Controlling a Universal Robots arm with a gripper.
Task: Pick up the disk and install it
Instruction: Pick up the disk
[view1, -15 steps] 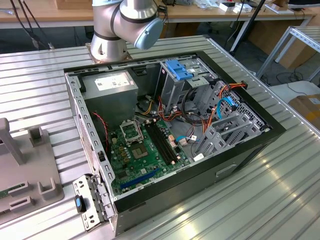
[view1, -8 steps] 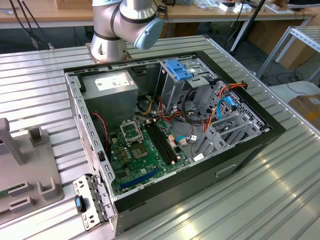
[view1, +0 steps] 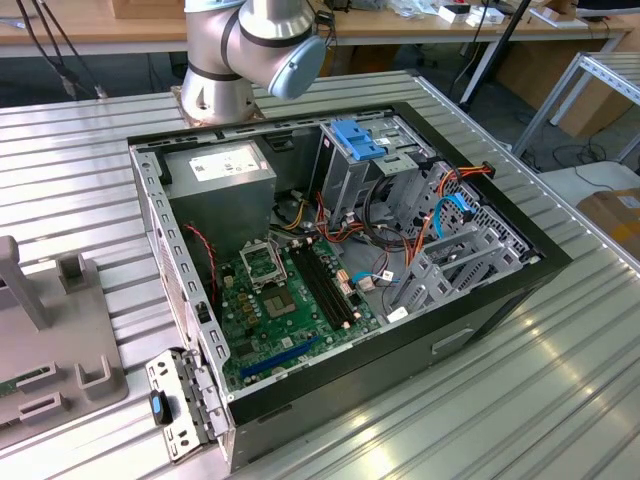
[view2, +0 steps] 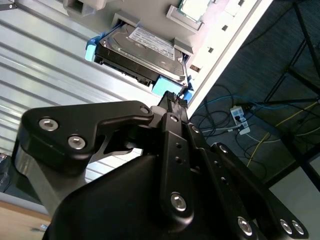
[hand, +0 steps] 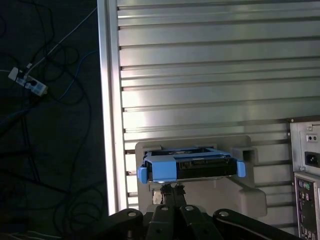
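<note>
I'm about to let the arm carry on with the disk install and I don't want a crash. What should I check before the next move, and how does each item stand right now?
1. Disk seated in its grey holder: ok.
2. Gripper lined up with the disk's near blue edge, in both wrist views: ok.
3. Gripper has hold of the disk: cannot tell.
4. Computer case open on top: ok.
5. Drive cage has a free slot for the disk: cannot tell; orange and blue cables run across it.
</note>
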